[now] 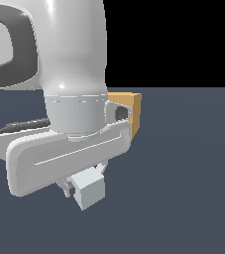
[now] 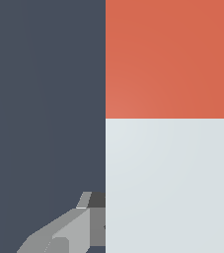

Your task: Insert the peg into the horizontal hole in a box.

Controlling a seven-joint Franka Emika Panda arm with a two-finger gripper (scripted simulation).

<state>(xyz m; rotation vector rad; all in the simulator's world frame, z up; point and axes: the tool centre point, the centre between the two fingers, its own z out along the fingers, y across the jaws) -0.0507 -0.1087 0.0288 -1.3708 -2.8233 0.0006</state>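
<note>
The arm (image 1: 59, 59) fills most of the exterior view, its white wrist and hand body hiding much of the scene over a plain dark floor (image 1: 183, 173). Behind the wrist, toward the exterior view's right, a corner of the box (image 1: 134, 111) shows as a tan block resting on the floor; the face carrying the hole is not visible from either camera, so its direction cannot be told. Below the hand, the gripper (image 1: 82, 187) sits around the pale end of the peg (image 2: 166, 123), whose grey-white block juts out beneath the hand in the exterior view. In the wrist view the peg lies across the view, pale half at the bottom and red-orange half at the top, with a grey finger (image 2: 69, 232) flanking it on one side and only a sliver of the other showing. The jaws appear closed on the pale end, though the contact itself is hidden by the peg. The step in hand is judged to be carrying the gripped peg toward the box, with insertion not yet begun. To do it well, the peg should be kept level and square-on to the hole's face, red end leading, aligned on the hole's axis before any advance, then pushed straight and slowly so that its corners do not catch the rim.
</note>
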